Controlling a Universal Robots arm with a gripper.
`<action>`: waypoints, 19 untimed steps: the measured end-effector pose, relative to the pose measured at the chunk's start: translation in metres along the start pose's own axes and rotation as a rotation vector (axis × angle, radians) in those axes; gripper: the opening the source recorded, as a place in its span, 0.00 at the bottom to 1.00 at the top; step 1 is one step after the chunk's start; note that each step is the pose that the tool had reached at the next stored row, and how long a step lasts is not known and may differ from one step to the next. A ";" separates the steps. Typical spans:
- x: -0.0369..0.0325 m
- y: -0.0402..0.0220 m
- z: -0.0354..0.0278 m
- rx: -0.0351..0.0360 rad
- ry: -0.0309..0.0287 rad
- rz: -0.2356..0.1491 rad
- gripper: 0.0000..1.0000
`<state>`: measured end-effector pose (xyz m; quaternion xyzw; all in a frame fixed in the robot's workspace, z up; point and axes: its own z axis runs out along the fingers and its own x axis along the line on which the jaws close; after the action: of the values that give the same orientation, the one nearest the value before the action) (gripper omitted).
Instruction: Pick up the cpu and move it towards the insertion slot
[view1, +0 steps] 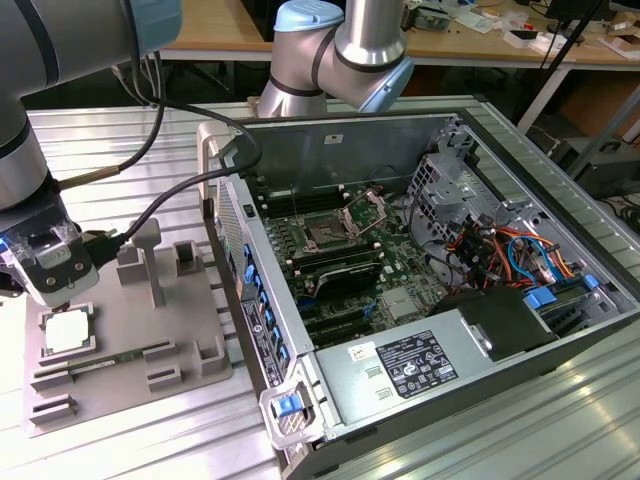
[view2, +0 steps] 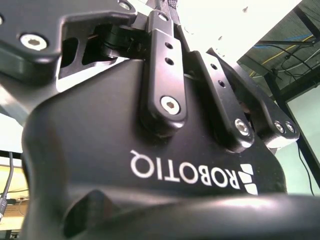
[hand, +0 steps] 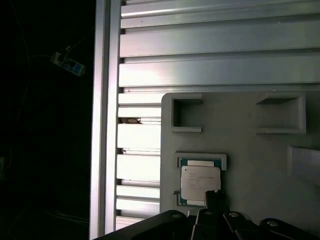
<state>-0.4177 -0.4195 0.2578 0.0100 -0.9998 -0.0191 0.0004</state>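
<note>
cpu (view1: 68, 333) lies flat, silver top up, in a square pocket on the grey fixture plate (view1: 185, 320) at the exterior view's left (basically square, so no real long axis, edges lined up with the plate's). gripper (view1: 55, 295) hangs right over it. it's shut, can't tell if it's touching. insertion slot (view1: 325, 235) is well apart, to the right in the pc case (view1: 350, 135).

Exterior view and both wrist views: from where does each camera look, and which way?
Exterior view: above, off the arm, facing down on the fixture plate, computer case and insertion slot; arm and gripper show.
First wrist view: on the arm, facing down on the cpu; the gripper's edge shows.
Second wrist view: on the arm, close against the gripper's housing.
Shared: exterior and first wrist views show the cpu.
</note>
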 end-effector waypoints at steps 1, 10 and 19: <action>0.0000 -0.0001 0.0001 0.0000 0.0000 0.000 0.11; 0.0001 -0.0010 0.0015 0.0000 0.0000 0.000 0.11; 0.0001 -0.0019 0.0030 0.0001 0.0001 0.000 0.11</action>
<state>-0.4178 -0.4213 0.2547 0.0100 -0.9998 -0.0191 0.0005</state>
